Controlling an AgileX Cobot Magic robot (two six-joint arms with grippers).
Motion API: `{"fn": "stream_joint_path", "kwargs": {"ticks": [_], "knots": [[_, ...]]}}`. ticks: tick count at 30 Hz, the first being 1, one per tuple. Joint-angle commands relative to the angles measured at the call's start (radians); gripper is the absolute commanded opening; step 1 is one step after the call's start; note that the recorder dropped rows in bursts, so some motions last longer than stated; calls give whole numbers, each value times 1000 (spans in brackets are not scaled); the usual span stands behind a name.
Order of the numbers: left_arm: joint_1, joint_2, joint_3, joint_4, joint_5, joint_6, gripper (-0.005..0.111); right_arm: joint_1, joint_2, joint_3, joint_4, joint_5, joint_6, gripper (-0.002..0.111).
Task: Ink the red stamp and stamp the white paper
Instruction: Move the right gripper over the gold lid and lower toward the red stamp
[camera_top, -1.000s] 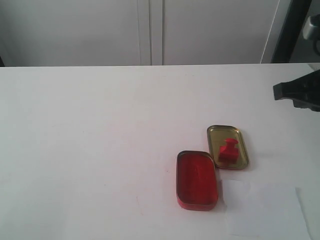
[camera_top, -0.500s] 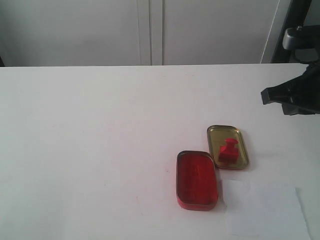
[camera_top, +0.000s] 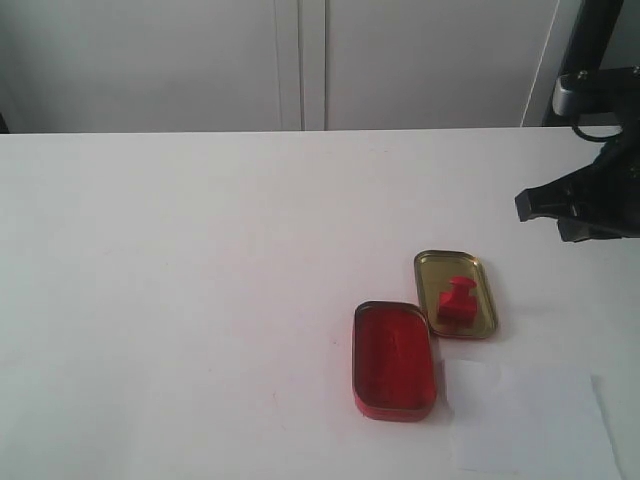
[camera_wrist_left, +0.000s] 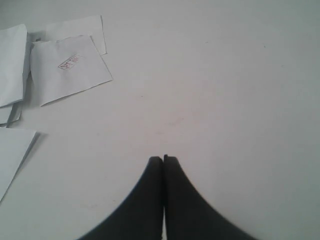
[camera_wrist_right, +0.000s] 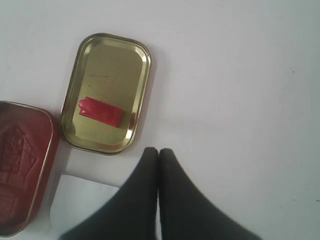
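Right fingers (camera_wrist_right: 151, 162), pressed together and empty, hang near the gold lid (camera_wrist_right: 112, 65) holding the red stamp (camera_wrist_right: 100, 111), standing upright; spread them first, then straddle its handle.

Exterior camera, high and back, tilts down across the table (camera_top: 200, 250) toward the wall (camera_top: 150, 60). Right wrist camera stares straight down, close over lid (camera_wrist_right: 110, 70) and stamp (camera_wrist_right: 100, 111), both in the exterior shot too. Left wrist camera looks down on loose sheets (camera_wrist_left: 70, 70).
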Motion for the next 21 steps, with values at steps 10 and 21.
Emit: {"fn": "stream_joint_path", "kwargs": {"ticks": [10,21], "knots": [[-3,-5,1,-5,-4,-9,0,-2,63,-60,5,7,-23,0],[-3,-5,1,-5,-4,-9,0,37,146,-113,68,13,-130,0]]}}
